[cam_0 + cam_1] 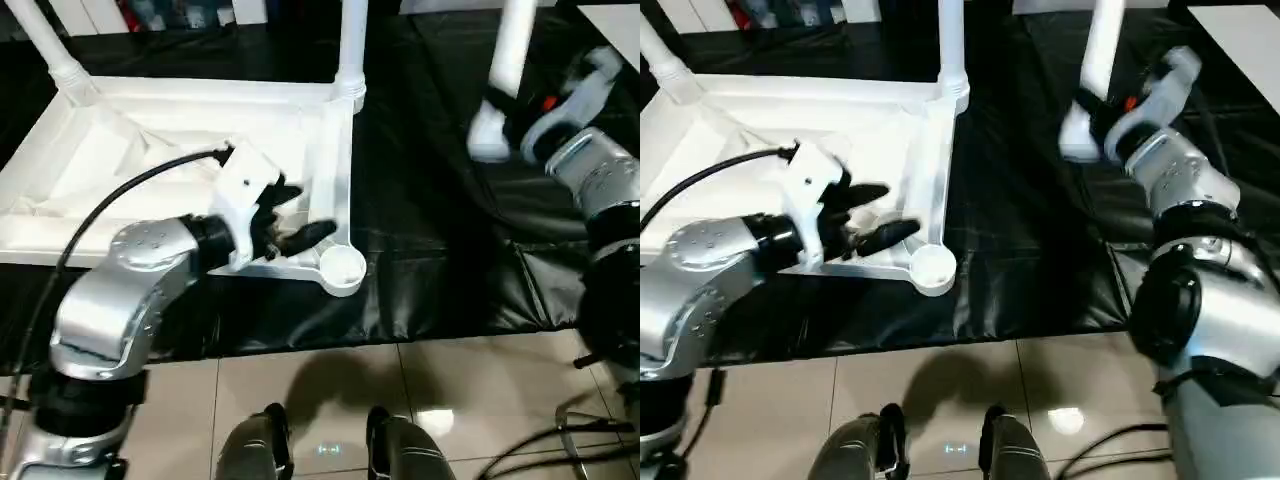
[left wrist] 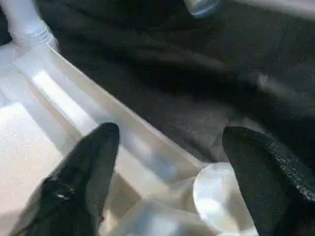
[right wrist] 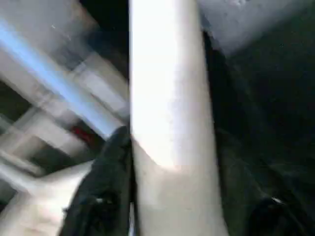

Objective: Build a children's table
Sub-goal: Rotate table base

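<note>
Third leg on its way to the open corner socket

The right hand (image 1: 1095, 120) grips a white leg (image 1: 510, 60) above the black desk (image 1: 430, 230); the left hand (image 1: 290, 230), fingers wide, hovers above the upturned table top, inside the rim near the empty socket (image 1: 342, 268). Best to steady that rim, then bring the leg upright over the socket before pressing.

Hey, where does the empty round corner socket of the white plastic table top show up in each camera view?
Left eye view: empty round corner socket, lower centre, just beyond the left pincer.
Right eye view: same socket, slightly left of centre.
Left wrist view: socket near the bottom, close beside one of that pincer's two black fingers.
Right wrist view: I can't make it out; a white tubular leg dominates.
Shared landmark: the left pincer.
</note>
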Robot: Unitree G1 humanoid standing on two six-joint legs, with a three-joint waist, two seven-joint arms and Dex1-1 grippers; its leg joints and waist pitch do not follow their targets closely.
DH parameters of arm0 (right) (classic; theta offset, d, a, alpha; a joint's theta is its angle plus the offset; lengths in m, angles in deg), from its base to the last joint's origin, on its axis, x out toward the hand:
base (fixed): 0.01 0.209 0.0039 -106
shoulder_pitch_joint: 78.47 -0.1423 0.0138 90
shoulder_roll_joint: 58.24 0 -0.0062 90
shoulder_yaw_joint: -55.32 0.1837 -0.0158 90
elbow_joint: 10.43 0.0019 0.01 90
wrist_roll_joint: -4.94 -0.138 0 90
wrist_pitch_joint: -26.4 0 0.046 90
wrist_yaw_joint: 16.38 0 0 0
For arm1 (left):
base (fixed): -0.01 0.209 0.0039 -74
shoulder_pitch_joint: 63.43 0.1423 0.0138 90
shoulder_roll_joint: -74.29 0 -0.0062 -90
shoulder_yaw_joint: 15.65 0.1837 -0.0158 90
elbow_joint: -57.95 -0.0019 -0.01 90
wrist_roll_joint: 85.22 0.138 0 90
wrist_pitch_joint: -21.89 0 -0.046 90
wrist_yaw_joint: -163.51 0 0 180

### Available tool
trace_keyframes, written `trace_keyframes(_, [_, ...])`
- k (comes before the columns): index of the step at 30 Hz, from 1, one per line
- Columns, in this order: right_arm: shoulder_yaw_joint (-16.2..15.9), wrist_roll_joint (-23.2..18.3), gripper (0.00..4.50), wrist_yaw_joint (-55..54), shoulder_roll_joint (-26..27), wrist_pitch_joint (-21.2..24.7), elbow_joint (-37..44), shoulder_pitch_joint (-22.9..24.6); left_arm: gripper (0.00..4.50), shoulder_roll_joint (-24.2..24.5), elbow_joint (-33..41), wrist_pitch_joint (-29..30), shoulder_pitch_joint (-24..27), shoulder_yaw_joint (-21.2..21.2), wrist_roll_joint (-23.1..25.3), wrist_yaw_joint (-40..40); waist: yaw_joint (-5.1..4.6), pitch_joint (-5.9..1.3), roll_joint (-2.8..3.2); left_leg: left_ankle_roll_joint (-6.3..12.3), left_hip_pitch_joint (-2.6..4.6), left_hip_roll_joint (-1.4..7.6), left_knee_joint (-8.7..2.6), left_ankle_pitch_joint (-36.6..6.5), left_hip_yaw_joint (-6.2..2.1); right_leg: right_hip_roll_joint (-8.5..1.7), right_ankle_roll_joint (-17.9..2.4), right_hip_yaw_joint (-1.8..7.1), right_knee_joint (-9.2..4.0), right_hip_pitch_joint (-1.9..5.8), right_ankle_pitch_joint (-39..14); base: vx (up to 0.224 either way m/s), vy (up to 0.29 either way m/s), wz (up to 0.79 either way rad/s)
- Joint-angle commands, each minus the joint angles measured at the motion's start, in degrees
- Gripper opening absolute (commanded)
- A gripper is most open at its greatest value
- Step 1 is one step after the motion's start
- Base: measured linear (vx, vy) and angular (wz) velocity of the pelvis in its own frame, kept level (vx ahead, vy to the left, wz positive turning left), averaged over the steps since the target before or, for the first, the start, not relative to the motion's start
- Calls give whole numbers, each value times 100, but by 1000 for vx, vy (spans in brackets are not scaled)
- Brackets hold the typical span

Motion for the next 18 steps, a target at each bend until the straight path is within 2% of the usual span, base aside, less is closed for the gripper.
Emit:
trace_keyframes(1, [-142,-701,192,519,536,509,1801,1015,418,-384,-180,-246,-181,-273,-142,-414,48,-629,10,897,188,323,-280,-745,-146,-408,-1761,229,-296,396,-367,0,0,0])
trace_keyframes(2, [-142,-701,192,519,536,509,1801,1015,427,-384,-180,-246,-181,-273,-142,-414,64,-639,7,896,186,332,-286,-705,-163,-418,-1719,230,-288,404,-346,0,0,0])
trace_keyframes(3, [-216,-852,191,529,666,569,2217,1262,433,-473,-222,-254,-235,-335,-190,-477,71,-691,7,883,202,346,-280,-600,-183,-427,-1783,205,-264,389,-382,0,0,0])
trace_keyframes(4, [-300,-942,191,527,773,567,2555,1470,433,-546,-256,-259,-286,-391,-239,-520,77,-657,-9,842,193,321,-287,-659,-162,-425,-1745,217,-319,374,-608,0,0,0])
trace_keyframes(5, [-438,-1010,191,595,932,393,2969,1756,433,-645,-299,-243,-373,-475,-323,-569,81,-654,-8,803,196,326,-286,-725,-159,-444,-1712,227,-331,370,-731,0,0,0])
trace_keyframes(6, [-533,-1145,191,647,1056,436,3355,2006,445,-735,-343,-246,-453,-553,-406,-617,87,-650,-2,709,210,313,-298,-785,-160,-443,-1540,233,-362,347,-1002,0,0,0])
trace_keyframes(7, [-578,-1319,191,678,1122,590,3614,2155,448,-797,-375,-226,-509,-611,-477,-640,74,-665,-40,702,207,316,-303,-764,-166,-446,-1524,233,-349,354,-1000,0,0,0])
trace_keyframes(8, [-658,-1718,191,780,1249,999,4167,2466,450,-923,-442,-189,-620,-726,-601,-698,75,-645,-38,715,191,296,-312,-691,-175,-429,-1473,231,-357,363,-999,0,0,0])
trace_keyframes(9, [-684,-2021,191,812,1342,1379,4628,2702,450,-1013,-491,-180,-685,-795,-660,-749,93,-639,-22,763,204,311,-314,-680,-175,-435,-1437,239,-372,341,-991,0,0,0])
trace_keyframes(10, [-684,-2021,191,812,1342,1379,4628,2702,450,-1013,-491,-180,-685,-795,-660,-749,94,-651,-19,778,197,320,-316,-648,-194,-437,-1399,224,-358,344,-1015,0,0,0])
trace_keyframes(11, [-847,-2163,191,824,1348,1715,5013,2949,450,-1136,-538,-44,-765,-902,-803,-810,85,-645,-29,766,192,309,-319,-631,-200,-427,-1395,215,-364,334,-1055,0,0,0])
trace_keyframes(12, [-923,-2197,191,823,1345,1845,5168,3052,450,-1189,-556,20,-797,-947,-866,-838,85,-626,-32,722,197,297,-322,-674,-181,-433,-1332,228,-398,323,-1192,0,0,0])
trace_keyframes(13, [-1073,-2271,191,890,1341,1998,5408,3223,450,-1280,-589,62,-856,-1008,-989,-885,69,-626,-53,673,173,289,-328,-705,-191,-450,-1297,220,-411,334,-1340,0,0,0])
trace_keyframes(16, [-1359,-2364,191,995,1383,2063,5752,3554,450,-1496,-721,135,-1013,-1148,-1219,-1052,78,-623,-41,578,172,279,-327,-776,-196,-462,-1148,220,-447,318,-1587,0,0,0])
trace_keyframes(17, [-1543,-2279,191,1034,1353,2028,5829,3696,450,-1646,-827,207,-1125,-1295,-1382,-1185,66,-620,-74,583,167,280,-332,-772,-195,-459,-1120,221,-458,319,-1603,0,0,0])
trace_keyframes(18, [-1607,-2239,191,1040,1357,2005,5848,3742,450,-1704,-871,225,-1179,-1349,-1465,-1210,73,-614,-61,549,163,271,-325,-782,-191,-470,-1086,222,-465,318,-1679,0,0,0])
